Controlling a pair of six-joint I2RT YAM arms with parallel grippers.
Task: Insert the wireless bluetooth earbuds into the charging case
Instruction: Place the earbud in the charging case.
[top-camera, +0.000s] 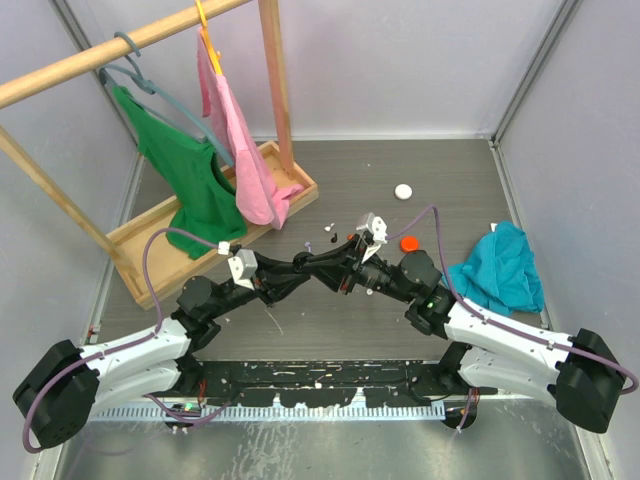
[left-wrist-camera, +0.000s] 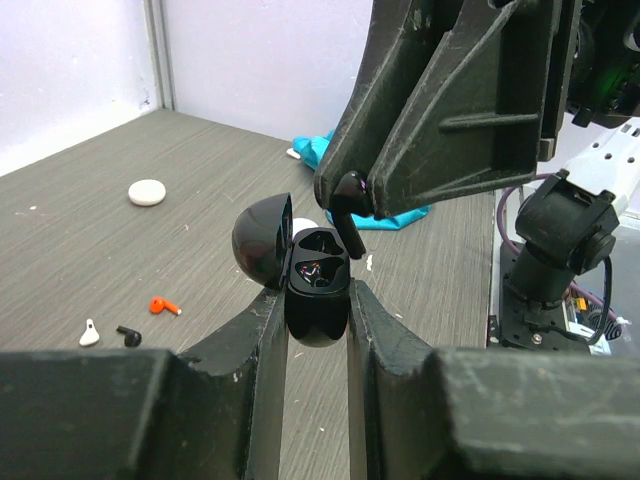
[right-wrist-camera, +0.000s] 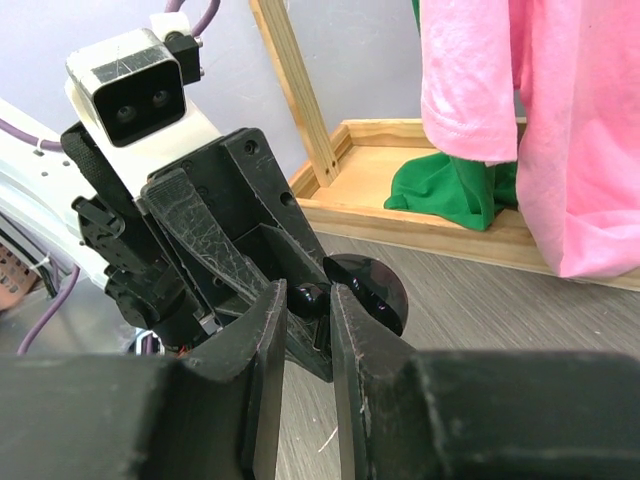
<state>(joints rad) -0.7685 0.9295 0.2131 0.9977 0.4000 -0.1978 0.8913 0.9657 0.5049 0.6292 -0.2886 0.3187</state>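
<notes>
from above: two arms reach in from the near edge and meet at the middle of the grey table (top-camera: 450, 170). the left gripper (top-camera: 304, 271) and right gripper (top-camera: 348, 268) are tip to tip; what they hold is too small to make out here. a few loose earbuds (top-camera: 311, 245) lie just beyond them. a white round case (top-camera: 403, 191) sits further back, a red round case (top-camera: 408, 242) to the right, and a teal cloth (top-camera: 497, 268) lies at the right edge. at the far left a wooden rack (top-camera: 285, 95) carries a green shirt (top-camera: 190, 180) and a pink garment (top-camera: 245, 150).

from the left wrist: the left fingers (left-wrist-camera: 268, 330) are clamped on a black charging case (left-wrist-camera: 318, 310), upright, with its lid (left-wrist-camera: 262, 245) swung open to the left. the right gripper pinches a black earbud (left-wrist-camera: 350, 225) just above the case, stem pointing down at the right socket; i cannot tell whether it touches. on the table to the left lie a red earbud (left-wrist-camera: 163, 306), a white earbud (left-wrist-camera: 89, 333) and a second black bud (left-wrist-camera: 128, 336).

from the right wrist: the right fingers (right-wrist-camera: 262, 330) are clenched on the black earbud's head, with the case lid just behind it.
</notes>
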